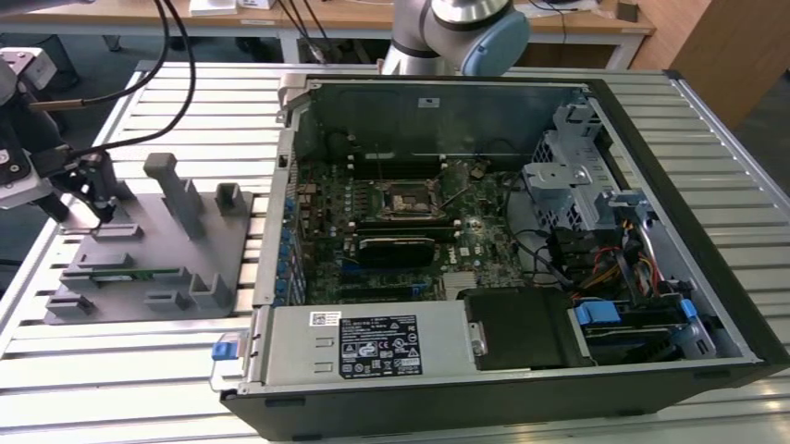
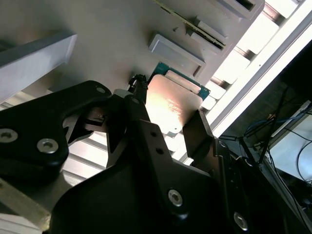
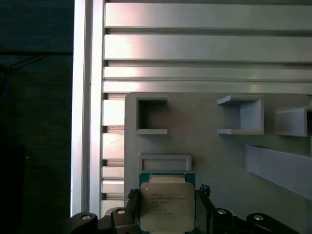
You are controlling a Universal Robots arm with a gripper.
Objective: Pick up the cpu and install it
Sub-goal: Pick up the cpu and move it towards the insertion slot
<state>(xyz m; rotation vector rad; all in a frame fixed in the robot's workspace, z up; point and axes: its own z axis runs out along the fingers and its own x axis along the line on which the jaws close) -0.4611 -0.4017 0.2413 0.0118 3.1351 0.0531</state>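
Pincer (image 3: pixel 167 192) astride cpu (image 3: pixel 165 210) at grey fixture (image 3: pixel 214 161); PC case (image 1: pixel 494 402) alongside.

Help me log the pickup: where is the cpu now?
In both wrist views the cpu lies at the gripper, over the grey tray at the exterior view's left of the case.

A slatted aluminium tabletop (image 1: pixel 124 388) spans most of the exterior view, its ribs running across the frame. Along the top edge stands a light wooden desk (image 1: pixel 358 20) carrying small white boxes (image 1: pixel 222 7). A wooden panel (image 1: pixel 728 46) rises at the upper right, with grey floor (image 1: pixel 771 139) below it. In the first wrist view, bright light glares off the slats (image 3: pixel 195 48).
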